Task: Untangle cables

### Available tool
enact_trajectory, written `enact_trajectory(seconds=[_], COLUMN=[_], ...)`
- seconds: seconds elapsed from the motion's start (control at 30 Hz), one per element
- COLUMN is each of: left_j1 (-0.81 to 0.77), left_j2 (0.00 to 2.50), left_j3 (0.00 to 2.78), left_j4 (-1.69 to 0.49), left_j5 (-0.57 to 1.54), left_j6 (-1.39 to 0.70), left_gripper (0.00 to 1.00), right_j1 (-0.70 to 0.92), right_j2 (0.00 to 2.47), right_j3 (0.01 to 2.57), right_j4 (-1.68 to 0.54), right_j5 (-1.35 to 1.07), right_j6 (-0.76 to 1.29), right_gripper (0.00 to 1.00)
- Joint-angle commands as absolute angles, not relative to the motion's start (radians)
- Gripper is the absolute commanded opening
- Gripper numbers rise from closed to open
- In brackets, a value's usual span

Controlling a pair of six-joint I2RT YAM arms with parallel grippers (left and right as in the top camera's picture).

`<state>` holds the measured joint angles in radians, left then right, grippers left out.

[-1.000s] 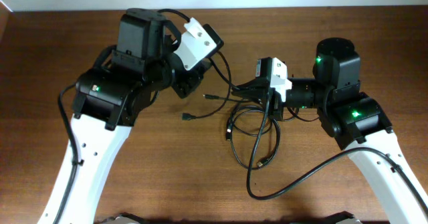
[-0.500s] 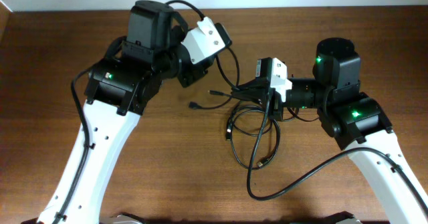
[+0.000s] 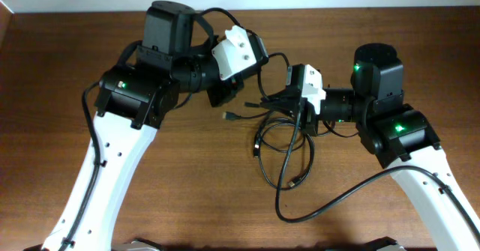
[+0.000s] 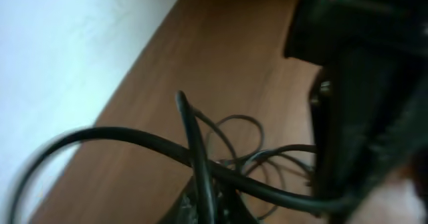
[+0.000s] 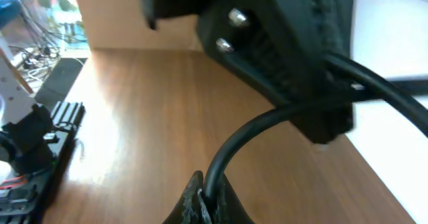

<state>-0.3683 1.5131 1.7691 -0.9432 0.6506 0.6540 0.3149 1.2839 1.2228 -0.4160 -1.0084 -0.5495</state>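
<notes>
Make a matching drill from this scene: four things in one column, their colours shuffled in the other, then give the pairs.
Things:
1 cables
2 table
3 arm light
4 camera case

Colours:
A white
B green
C black
D brown

Pairs: 1-C; 2-D; 3-B; 4-A
</notes>
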Motion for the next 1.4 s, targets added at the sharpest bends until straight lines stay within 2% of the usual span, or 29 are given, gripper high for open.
enact_trajectory(seconds=[0.0, 0.2, 0.33, 0.37, 0.43, 0.7, 0.77, 1.03, 1.27, 1.37], left_j1=[-0.373, -0.373, -0.372, -0.372, -0.372, -0.320, -0.296, -0.296, -0.296, -0.296], left_j2=[1.510, 1.510, 1.510, 1.510, 1.510, 1.510, 1.510, 1.510, 1.518, 1.533], left_j3=[1.768, 1.768, 1.768, 1.768, 1.768, 1.768, 1.768, 1.768, 1.768, 1.768], left_j4=[-0.965, -0.966, -0.966, -0.966, -0.967, -0.982, -0.982, -0.982, -0.980, -0.951], left_j5=[0.742, 0.797, 0.824, 0.824, 0.824, 0.848, 0.931, 0.977, 0.969, 0.970], left_j6=[0.493, 0.263, 0.141, 0.108, 0.078, 0.025, 0.027, 0.026, 0.026, 0.017], left_gripper=[0.05, 0.14, 0.15, 0.18, 0.31, 0.33, 0.32, 0.29, 0.31, 0.22], right_j1=[0.321, 0.321, 0.321, 0.321, 0.320, 0.298, 0.298, 0.300, 0.302, 0.302], right_j2=[1.264, 1.264, 1.264, 1.264, 1.264, 1.264, 1.264, 1.264, 1.264, 1.264], right_j3=[1.235, 1.235, 1.235, 1.235, 1.235, 1.235, 1.235, 1.235, 1.235, 1.235], right_j4=[-0.410, -0.403, -0.386, -0.384, -0.381, -0.376, -0.376, -0.350, -0.332, -0.336], right_j5=[-0.971, -0.971, -0.963, -0.955, -0.922, -0.904, -0.904, -0.908, -1.041, -1.077], right_j6=[-0.542, -0.545, -0.545, -0.545, -0.545, -0.545, -0.545, -0.544, -0.542, -0.541], right_gripper=[0.04, 0.04, 0.04, 0.04, 0.04, 0.04, 0.04, 0.04, 0.04, 0.04])
